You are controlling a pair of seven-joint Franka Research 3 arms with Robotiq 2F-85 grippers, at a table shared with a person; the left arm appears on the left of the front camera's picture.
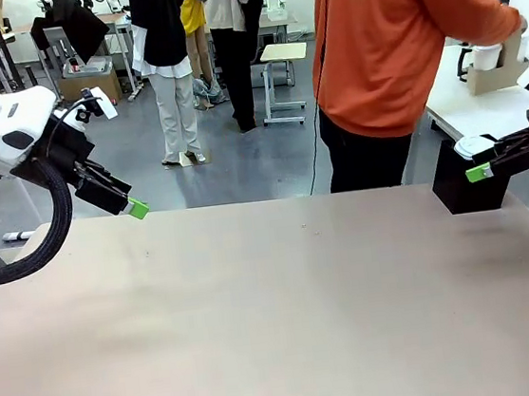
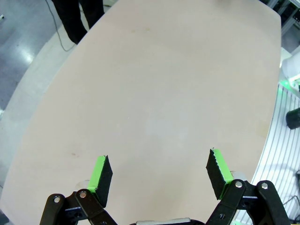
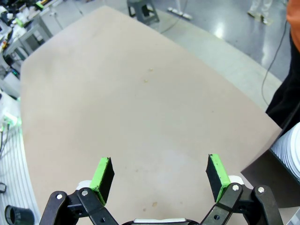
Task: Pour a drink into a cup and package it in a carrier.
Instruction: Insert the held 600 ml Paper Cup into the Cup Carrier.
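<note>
front: surface (image 1: 277,311) bare; left gripper (image 1: 138,209) over its far-left edge, right gripper (image 1: 478,173) over its far-right edge. Person in orange (image 1: 390,40) beyond the surface, turned to a side table, hands on carrier (image 1: 498,64) with a white cup (image 1: 486,57) in it.
left wrist: jaws released, nothing between the pads (image 2: 100,172).
right wrist: jaws released, nothing between the pads (image 3: 102,172); black box (image 3: 269,173) at the surface corner.
step: setup, nothing delivered onto the surface.
next: wait for cup and drink to land there.

tabletop (image 1: 277,311) showing plain beige | person's top (image 1: 389,31) showing orange, trousers (image 1: 365,160) black | carrier (image 1: 497,71) showing brown | cup (image 1: 486,57) showing white | left hand (image 2: 159,176) showing black, pads (image 2: 99,169) green | box (image 1: 469,189) showing black
</note>
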